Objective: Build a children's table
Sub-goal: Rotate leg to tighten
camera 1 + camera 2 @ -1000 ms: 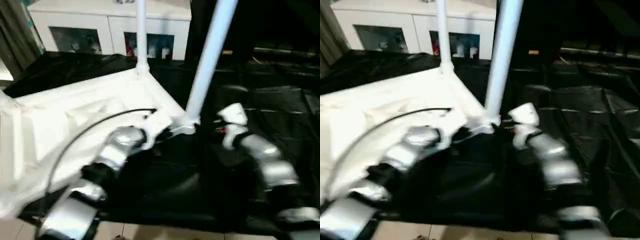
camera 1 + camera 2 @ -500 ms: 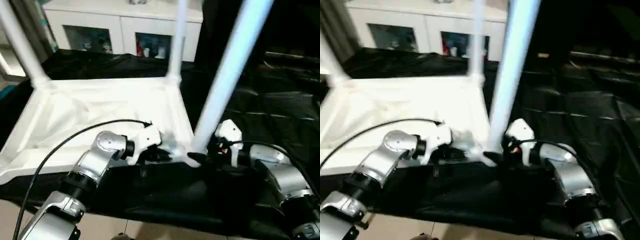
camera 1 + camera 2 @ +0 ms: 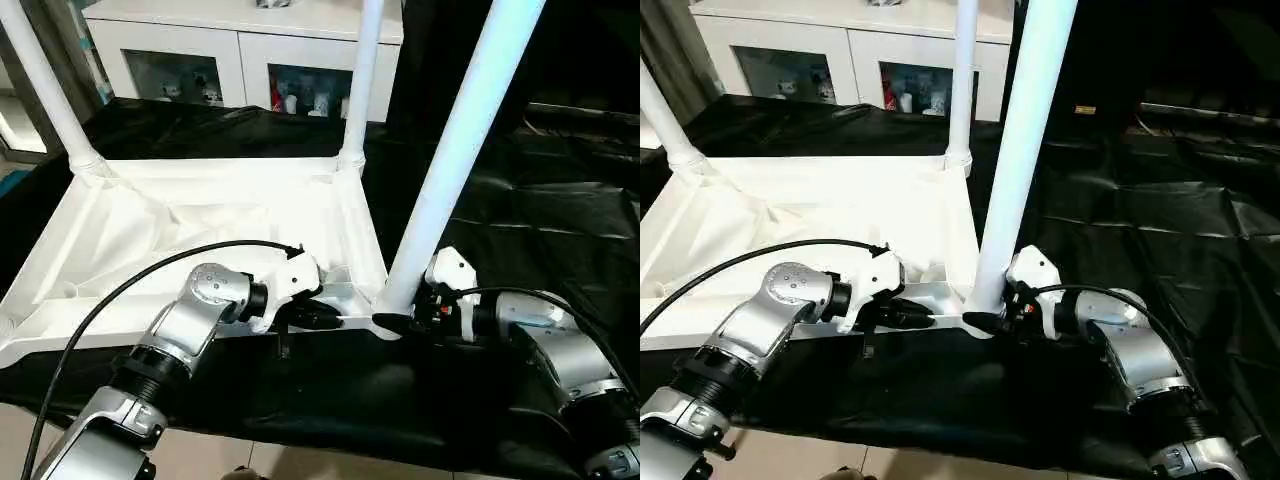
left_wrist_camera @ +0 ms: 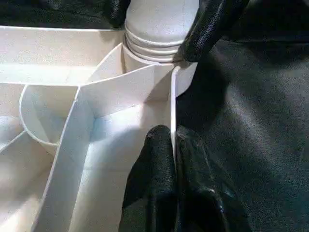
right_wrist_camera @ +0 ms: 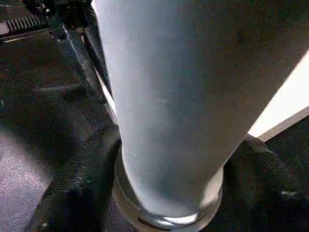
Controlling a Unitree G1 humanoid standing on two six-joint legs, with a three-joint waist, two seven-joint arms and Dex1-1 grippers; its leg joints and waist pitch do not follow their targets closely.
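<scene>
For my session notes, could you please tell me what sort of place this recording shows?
Probably a home-like room or staged indoor test space: a white glass-door cabinet with small items behind the panes stands at the back, black sheeting covers the work surface, and pale floor tiles show at the near edge.

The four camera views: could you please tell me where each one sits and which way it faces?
Left eye view: on the head, looking forward and down at the upturned white plastic square tabletop; both silver forearms show.
Right eye view: beside it, same scene, slightly offset.
Left wrist view: along the left gripper, shut on the tabletop's thin rim.
Right wrist view: along the right gripper, its fingers flanking the near white tubular leg.
Shared: both wrist views show that leg's socket base.
</scene>
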